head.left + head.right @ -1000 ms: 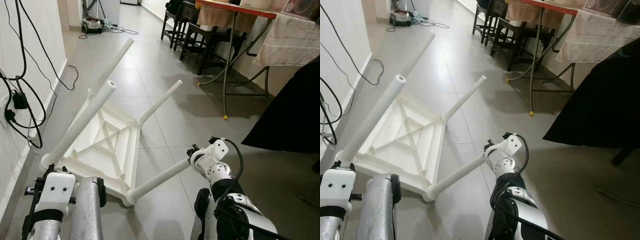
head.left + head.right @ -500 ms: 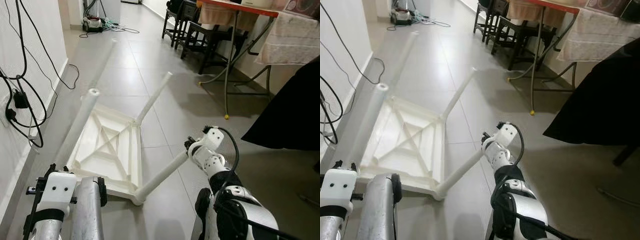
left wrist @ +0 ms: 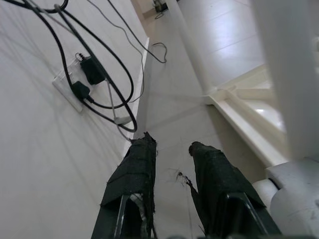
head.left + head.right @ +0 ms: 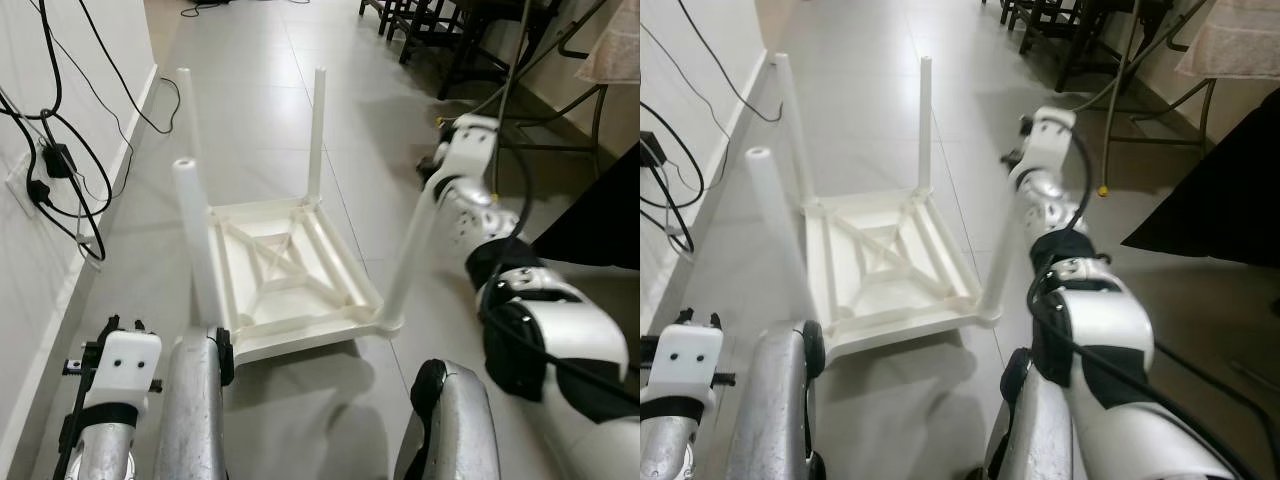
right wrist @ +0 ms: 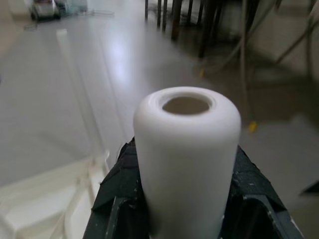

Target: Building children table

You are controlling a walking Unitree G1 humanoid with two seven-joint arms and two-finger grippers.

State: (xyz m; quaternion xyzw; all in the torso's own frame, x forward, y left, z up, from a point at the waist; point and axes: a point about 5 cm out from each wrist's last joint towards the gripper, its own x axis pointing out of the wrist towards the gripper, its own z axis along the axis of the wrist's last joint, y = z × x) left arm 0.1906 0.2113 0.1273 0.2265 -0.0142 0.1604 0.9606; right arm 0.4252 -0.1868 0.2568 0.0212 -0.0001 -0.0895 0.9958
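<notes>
Right gripper point(image 5: 182, 199) pinches a leg point(image 4: 408, 255) of the upturned table point(image 4: 290, 285) — left gripper point(image 3: 172, 164) spread beside the wall point(image 4: 30, 250).

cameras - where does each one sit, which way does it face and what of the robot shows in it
Left eye and right eye views: on the head, facing forward and down at the upturned white table on the floor; both silver arms show, the right gripper at a table leg.
Left wrist view: along the left gripper, its black fingers apart, toward the wall socket.
Right wrist view: along the right gripper, shut on that leg's hollow end.
Shared: the table shows in all four.
</notes>
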